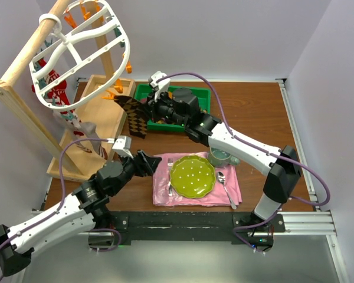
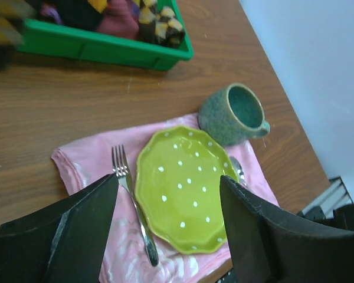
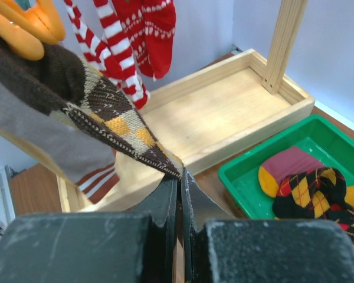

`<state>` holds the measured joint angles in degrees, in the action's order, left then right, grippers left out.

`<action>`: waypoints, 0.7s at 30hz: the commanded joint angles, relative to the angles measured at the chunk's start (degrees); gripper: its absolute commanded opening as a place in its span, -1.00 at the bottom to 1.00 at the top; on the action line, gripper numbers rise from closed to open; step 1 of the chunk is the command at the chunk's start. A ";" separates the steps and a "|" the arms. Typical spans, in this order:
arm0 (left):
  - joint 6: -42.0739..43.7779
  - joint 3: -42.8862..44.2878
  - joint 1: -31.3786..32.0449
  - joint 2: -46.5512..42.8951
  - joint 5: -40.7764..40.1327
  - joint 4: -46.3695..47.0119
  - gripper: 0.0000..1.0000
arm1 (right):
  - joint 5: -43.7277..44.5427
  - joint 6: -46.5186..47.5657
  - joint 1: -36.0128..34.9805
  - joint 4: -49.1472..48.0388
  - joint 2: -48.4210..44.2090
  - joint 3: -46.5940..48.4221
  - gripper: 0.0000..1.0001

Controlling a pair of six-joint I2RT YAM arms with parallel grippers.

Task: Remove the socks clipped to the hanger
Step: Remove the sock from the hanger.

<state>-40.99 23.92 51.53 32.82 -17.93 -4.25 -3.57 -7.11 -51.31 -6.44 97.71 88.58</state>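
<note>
Brown surface carries it all. Wooden rack stands left of the green tray, with its base box just beside the tray. White hanger hangs off the rack's pole, high and left of the tray. Red-and-white striped socks and a grey sock hang clipped under it.

Pink napkin lies on the near side of the tray, bearing a green plate and fork, with a mug at its edge. Left pincer hovers over the napkin, jaws wide, holding nothing.

Right pincer, at the tray's left end, is clamped tight on the side of the brown argyle sock. One end of the sock sits in an orange clip. Loose socks lie inside the tray.
</note>
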 commanded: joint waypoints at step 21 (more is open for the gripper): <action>10.48 8.33 0.24 -0.48 -19.33 6.79 0.66 | -25.59 -1.85 0.42 8.02 -8.24 -3.85 -1.00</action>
<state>-35.75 29.34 51.53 30.44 -33.26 -4.45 -21.08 -7.07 -50.94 0.43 90.48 84.99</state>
